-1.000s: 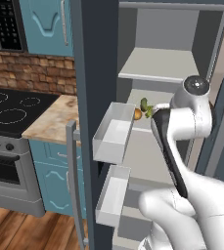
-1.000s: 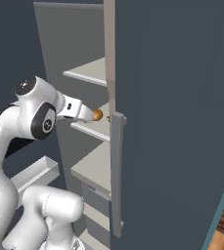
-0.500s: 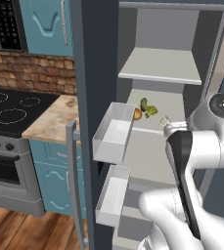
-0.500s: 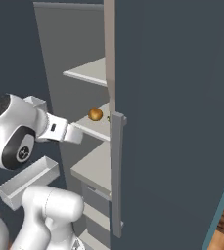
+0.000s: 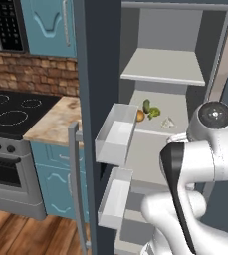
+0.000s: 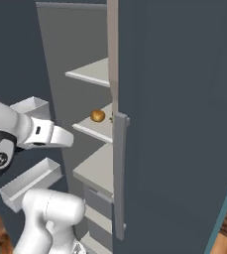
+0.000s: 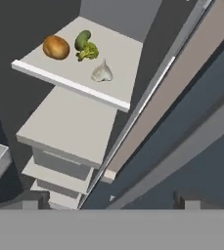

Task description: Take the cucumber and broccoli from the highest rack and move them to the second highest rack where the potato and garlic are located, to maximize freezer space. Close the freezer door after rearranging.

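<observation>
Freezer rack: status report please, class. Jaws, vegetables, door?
Jaws open, empty. Cucumber, broccoli, potato, garlic together on one rack. Freezer door open, unobstructed.

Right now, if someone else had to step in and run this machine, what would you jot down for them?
Gripper: open, holding nothing, pulled back outside the freezer; its fingertips sit low in the hand view.
Things: cucumber, broccoli, potato and garlic all lie together on the second highest rack. The highest rack is bare.
Done: both vegetables have been moved down next to the potato and garlic.
Left: the freezer door stands wide open, its door bins jutting out. Swing it shut to finish.
</observation>
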### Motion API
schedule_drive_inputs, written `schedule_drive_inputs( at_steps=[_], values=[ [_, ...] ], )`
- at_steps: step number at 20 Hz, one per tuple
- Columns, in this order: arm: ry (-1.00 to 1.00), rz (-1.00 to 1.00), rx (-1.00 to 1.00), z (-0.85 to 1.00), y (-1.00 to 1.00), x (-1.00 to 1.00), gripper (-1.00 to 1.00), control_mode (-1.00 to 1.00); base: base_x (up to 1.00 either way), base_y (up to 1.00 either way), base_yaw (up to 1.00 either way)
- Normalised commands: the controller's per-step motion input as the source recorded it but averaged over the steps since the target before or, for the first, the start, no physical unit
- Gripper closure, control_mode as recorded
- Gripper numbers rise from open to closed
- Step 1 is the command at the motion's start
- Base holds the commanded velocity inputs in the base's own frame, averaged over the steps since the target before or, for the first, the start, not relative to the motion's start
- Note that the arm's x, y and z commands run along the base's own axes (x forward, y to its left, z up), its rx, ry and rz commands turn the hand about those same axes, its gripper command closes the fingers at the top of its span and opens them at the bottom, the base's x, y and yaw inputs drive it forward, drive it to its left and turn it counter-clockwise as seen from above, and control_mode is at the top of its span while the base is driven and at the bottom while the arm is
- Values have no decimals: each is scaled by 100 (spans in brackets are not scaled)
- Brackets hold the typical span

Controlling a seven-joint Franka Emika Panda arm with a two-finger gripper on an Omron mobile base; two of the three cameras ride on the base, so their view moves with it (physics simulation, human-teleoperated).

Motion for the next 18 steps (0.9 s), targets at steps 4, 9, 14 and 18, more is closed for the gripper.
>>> schedule_drive_inputs(
  at_steps=[4, 9, 14, 18],
  values=[
    [0, 0, 0, 0, 0, 0, -100, 100, -87, 40, 0],
    [0, 0, 0, 0, 0, 0, -100, 100, -57, 65, 0],
    [0, 0, 0, 0, 0, 0, -100, 100, -4, 99, -9],
    [0, 0, 0, 0, 0, 0, -100, 100, 0, 99, -37]
  ],
)
